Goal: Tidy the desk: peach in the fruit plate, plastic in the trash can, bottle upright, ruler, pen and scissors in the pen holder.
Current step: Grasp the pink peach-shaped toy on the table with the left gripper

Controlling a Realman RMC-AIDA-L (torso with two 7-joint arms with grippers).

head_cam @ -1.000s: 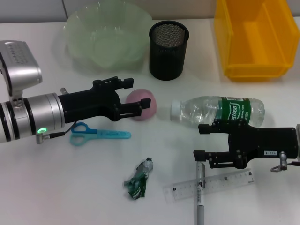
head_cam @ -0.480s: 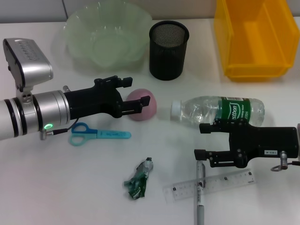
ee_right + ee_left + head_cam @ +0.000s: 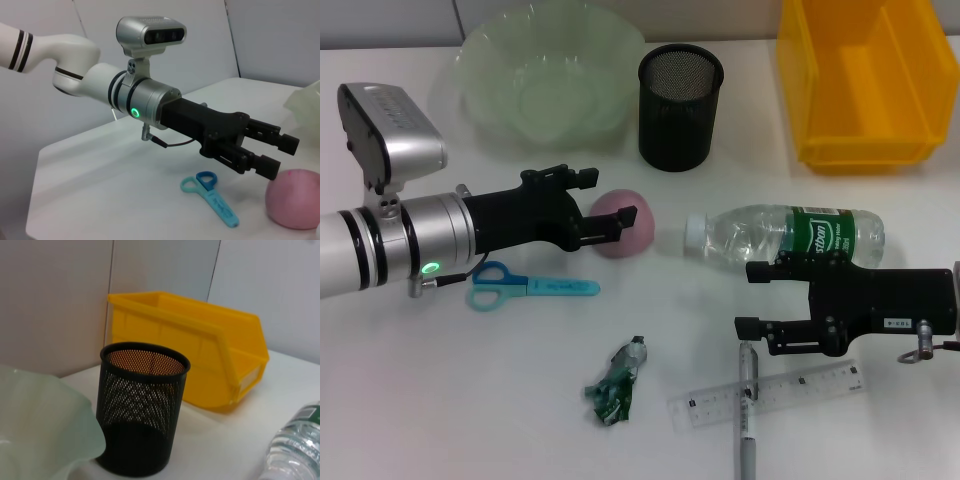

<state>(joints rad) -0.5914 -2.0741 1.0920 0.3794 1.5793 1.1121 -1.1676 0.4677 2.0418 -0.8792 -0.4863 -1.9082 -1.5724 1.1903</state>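
Peach [image 3: 622,224], pink and round, lies on the white desk [image 3: 420,400] between the scissors [image 3: 530,286] and the fallen bottle [image 3: 790,238], just in front of the left gripper [image 3: 610,205], whose fingers stand apart and empty near its near side. It looks light, firm and smooth, apt to roll, so a hold across its widest part seems safest. By size, there is one yellow bin [image 3: 865,85], one pale green fruit plate [image 3: 548,75], one bottle lying on its side, likely slippery and light, one black mesh pen holder [image 3: 680,105], one peach, one pair of scissors, one clear ruler [image 3: 770,395], one pen [image 3: 747,420] crossing it, and one crumpled green plastic scrap [image 3: 617,382]. The right gripper [image 3: 755,300] hangs spread and empty between bottle and pen.
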